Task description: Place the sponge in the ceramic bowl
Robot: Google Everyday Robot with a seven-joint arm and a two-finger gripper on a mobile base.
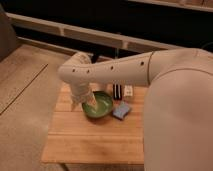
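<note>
The green ceramic bowl [99,106] sits on the wooden table [90,137], near its back middle. Just right of the bowl lies the light blue sponge [121,110], flat on the wood and touching or nearly touching the rim. My white arm reaches across from the right, and its wrist bends down at the bowl's left side. The gripper [76,105] hangs there, over the left rim, apart from the sponge.
A dark-and-white upright object [123,91] stands behind the sponge at the table's back edge. My arm's large white body [177,115] covers the table's right side. Concrete floor lies to the left, and a dark wall with a ledge runs behind.
</note>
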